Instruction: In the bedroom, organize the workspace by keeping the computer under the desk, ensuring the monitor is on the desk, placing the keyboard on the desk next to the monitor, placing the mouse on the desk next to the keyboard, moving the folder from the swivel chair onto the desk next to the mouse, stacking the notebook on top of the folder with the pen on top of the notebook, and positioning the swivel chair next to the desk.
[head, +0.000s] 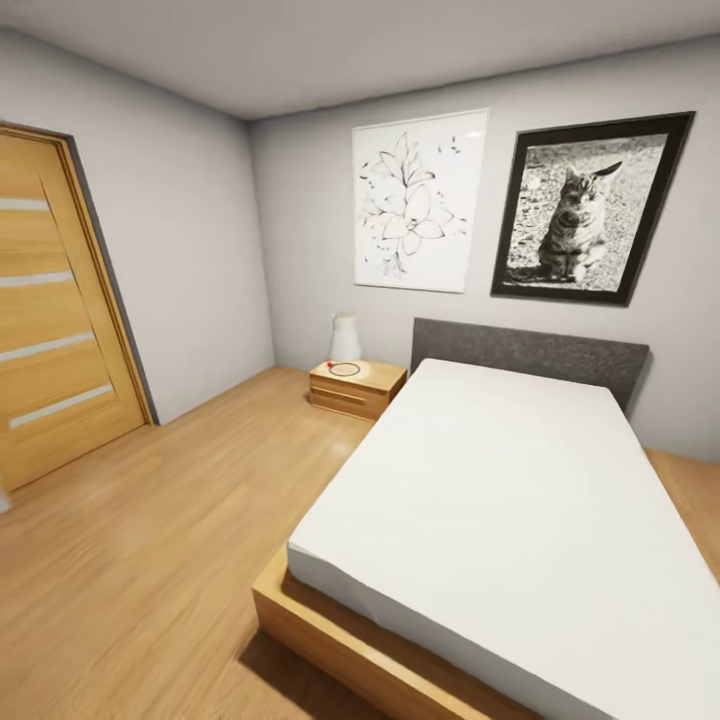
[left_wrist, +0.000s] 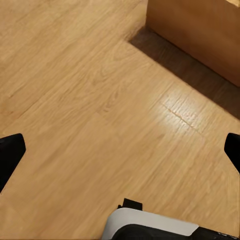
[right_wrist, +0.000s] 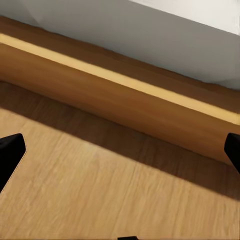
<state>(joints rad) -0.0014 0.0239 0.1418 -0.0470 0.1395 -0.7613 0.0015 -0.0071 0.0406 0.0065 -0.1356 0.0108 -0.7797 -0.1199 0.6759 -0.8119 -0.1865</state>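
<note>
Bedroom (head: 200, 560) in head view: light wood plank floor, grey walls. Bed (head: 520, 520) w/ white mattress on low wooden frame, occupies right half; grey headboard (head: 530, 355) against far wall. Nightstand (head: 355, 388), wooden, just beside bed's head end on its left; white vase (head: 345, 338) and a small ring-shaped item w/ red spot (head: 343, 369) on top, too small to identify. Two pictures on far wall above bed: flower line drawing (head: 418, 200), white; cat photo (head: 590, 208) in black frame, to its right. Wooden door (head: 50, 310) w/ pale horizontal strips in left wall, closed.

Left gripper (left_wrist: 120, 150) seen in left wrist view: dark fingertips (left_wrist: 10, 155) at opposite edges of frame, spread wide, nothing between. Plank floor below; corner of bed frame (left_wrist: 200, 30) nearby w/ shadow at its base. White-and-black robot part (left_wrist: 150, 227) at frame edge.

Right gripper (right_wrist: 120, 152) in right wrist view: fingertips (right_wrist: 10, 157) likewise wide apart, empty. Faces bed frame side rail (right_wrist: 125, 100), mattress edge (right_wrist: 150, 35) above it, floor in front.
</note>
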